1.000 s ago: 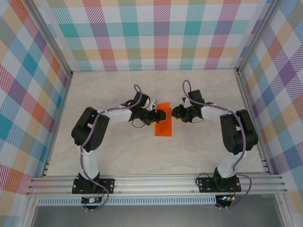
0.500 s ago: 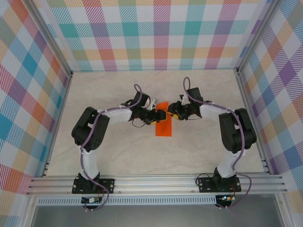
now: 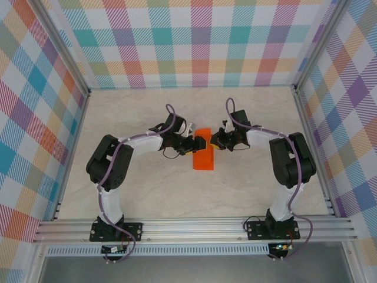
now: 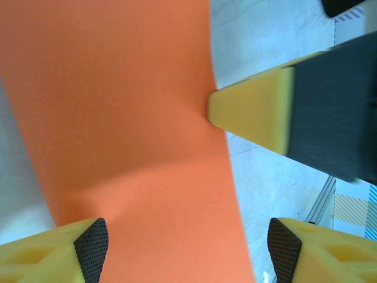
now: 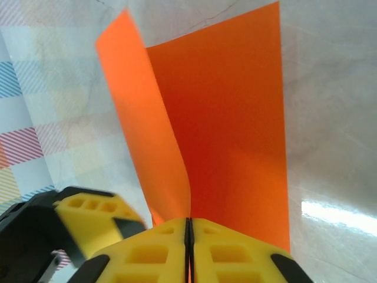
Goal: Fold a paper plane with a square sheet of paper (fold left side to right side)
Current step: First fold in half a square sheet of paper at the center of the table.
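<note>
There was one thin bright orange sheet of paper (image 3: pixel 204 159) on one pale marbled worktop (image 3: pixel 147 188). Two white-and-black robot arms stood there, the left arm (image 3: pixel 126 147) and the right arm (image 3: pixel 283 154), carrying two yellow-fingered end effectors, the left end effector (image 3: pixel 201 143) and the right end effector (image 3: pixel 215 141).

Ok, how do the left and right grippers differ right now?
The left gripper has jaws wide open over the square sheet of paper; the right gripper has jaws shut, pinching its edge. The left gripper grips nothing; the right gripper holds a curled flap. Both have yellow fingers.
</note>
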### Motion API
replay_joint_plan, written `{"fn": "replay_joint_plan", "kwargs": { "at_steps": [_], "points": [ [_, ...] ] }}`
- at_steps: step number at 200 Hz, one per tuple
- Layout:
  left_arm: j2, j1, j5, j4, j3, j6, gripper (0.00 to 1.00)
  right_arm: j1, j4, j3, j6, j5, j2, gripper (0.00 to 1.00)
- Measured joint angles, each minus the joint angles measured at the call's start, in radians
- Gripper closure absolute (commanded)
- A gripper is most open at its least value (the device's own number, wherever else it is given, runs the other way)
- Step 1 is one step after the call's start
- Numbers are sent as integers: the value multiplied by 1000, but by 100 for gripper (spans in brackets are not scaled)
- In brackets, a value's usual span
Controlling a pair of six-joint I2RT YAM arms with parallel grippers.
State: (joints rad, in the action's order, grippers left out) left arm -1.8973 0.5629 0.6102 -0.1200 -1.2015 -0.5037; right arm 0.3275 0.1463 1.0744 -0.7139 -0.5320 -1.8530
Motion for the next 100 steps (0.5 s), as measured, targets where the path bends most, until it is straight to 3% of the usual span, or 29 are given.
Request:
{"fn": "replay_joint_plan", "kwargs": {
  "at_steps": [48, 100],
  "points": [
    [160, -5, -105, -80, -1, 10, 22, 0, 37, 11, 41, 26, -20, 96],
    [53, -5, -191, -187, -61, -23, 25, 0, 80, 18, 69, 76, -42, 96]
  ]
}}
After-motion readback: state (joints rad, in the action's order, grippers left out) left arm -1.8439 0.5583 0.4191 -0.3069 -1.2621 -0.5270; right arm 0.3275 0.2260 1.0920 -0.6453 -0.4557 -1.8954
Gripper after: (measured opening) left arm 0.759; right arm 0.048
